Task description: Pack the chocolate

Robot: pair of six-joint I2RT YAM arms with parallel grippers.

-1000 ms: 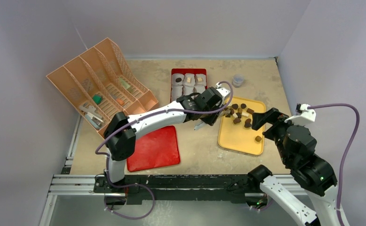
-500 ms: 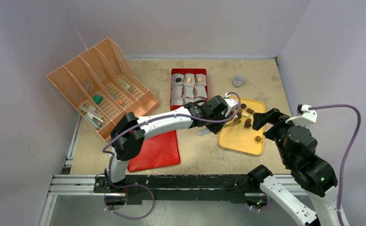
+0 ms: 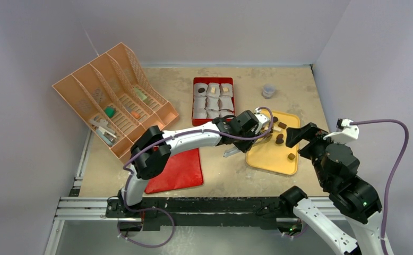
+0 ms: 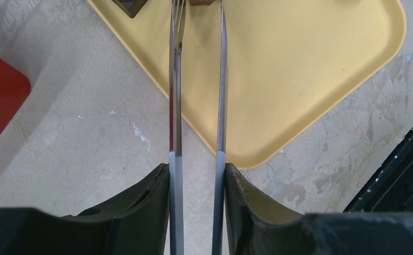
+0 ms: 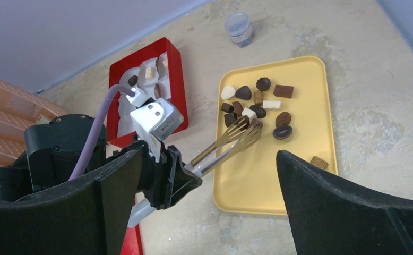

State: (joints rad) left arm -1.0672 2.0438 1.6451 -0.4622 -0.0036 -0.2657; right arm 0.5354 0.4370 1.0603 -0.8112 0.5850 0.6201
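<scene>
**Q:** Where is the chocolate?

**A:** Most pieces are clustered on the far half of the yellow tray, right of centre on the table. They are mostly dark brown, with a few white or tan. One tan piece lies apart, by the tray's right edge. A few more pieces sit in white paper cups in the red box, just left of the tray and farther back.

**Q:** What is touching the cluster?

**A:** The tongs, which are metal. Their tips are at the near side of the cluster. A brown piece shows between the tips in the left wrist view, but it cannot be determined whether it is pinched.

**Q:** Gripper condition?

**A:** The left gripper is clamped on the tongs, one finger against each arm. The right gripper has its fingers wide apart, holds nothing, and hangs at the tray's right edge.

**Q:** Other items?

**A:** Small grey jar, beyond the tray. Red mat, near left. Orange file rack, far left.
</scene>
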